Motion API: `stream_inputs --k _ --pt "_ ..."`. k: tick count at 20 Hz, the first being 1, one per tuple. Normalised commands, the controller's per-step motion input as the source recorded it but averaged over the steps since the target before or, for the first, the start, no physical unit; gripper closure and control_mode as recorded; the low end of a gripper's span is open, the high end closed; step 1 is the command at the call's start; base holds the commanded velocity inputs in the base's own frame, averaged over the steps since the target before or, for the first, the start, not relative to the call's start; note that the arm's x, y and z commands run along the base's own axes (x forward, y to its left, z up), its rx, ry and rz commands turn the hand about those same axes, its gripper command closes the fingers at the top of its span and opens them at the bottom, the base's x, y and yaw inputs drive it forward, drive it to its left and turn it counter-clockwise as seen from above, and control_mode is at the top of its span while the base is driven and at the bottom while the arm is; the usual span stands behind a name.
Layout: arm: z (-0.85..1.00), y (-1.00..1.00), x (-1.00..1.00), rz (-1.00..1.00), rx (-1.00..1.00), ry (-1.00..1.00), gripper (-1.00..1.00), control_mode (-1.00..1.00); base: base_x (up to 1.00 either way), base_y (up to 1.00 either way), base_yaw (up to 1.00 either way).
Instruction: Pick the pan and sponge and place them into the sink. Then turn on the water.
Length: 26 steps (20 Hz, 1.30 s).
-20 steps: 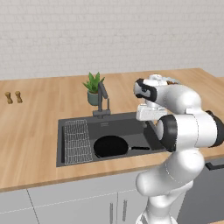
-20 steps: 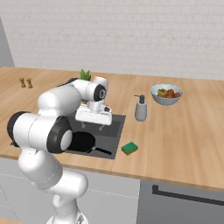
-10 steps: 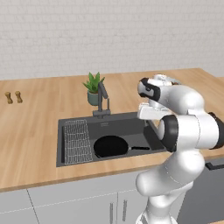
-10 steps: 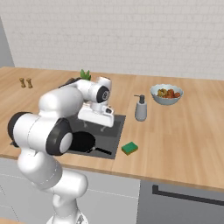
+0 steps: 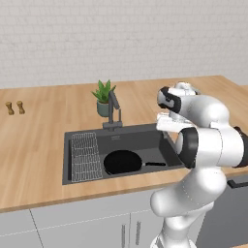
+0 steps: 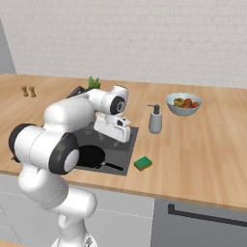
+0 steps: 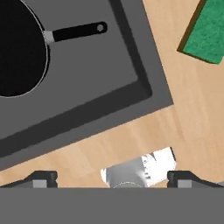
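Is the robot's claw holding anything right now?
No. The claw is open and empty, above the counter beside the sink; the sponge lies untouched.

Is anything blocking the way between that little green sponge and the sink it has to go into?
Nothing visible. The sponge lies on bare counter just beside the sink rim. The pan already sits inside, leaving basin floor free.

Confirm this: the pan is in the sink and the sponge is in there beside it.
Half right. The pan lies in the sink, but the sponge sits on the counter outside the basin, as the right base view shows.
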Motion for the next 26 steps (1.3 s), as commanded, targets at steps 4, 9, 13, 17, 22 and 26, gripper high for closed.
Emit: stream_inputs --k 4,9,13,17,22,26 --pt "0.00 -0.33 0.00 -0.43 -0.27 0.14 -1.00 -1.00 0.00 0.00 0.00" --pt "0.00 -0.36 -0.01 -0.27 -0.12 0.16 -1.00 -1.00 0.00 0.00 0.00" --pt "-0.06 -0.43 -0.06 -0.12 -0.05 0.00 -1.00 -1.00 0.00 0.00 0.00" --pt "-0.05 -0.45 -0.01 -0.01 -0.01 -0.07 -1.00 -1.00 0.00 0.00 0.00" --pt "-0.15 -0.43 -0.01 0.00 -0.02 -0.18 -1.00 -1.00 0.00 0.00 0.00" --pt "-0.29 -0.39 0.00 0.01 -0.06 -0.23 -1.00 -1.00 0.00 0.00 0.00"
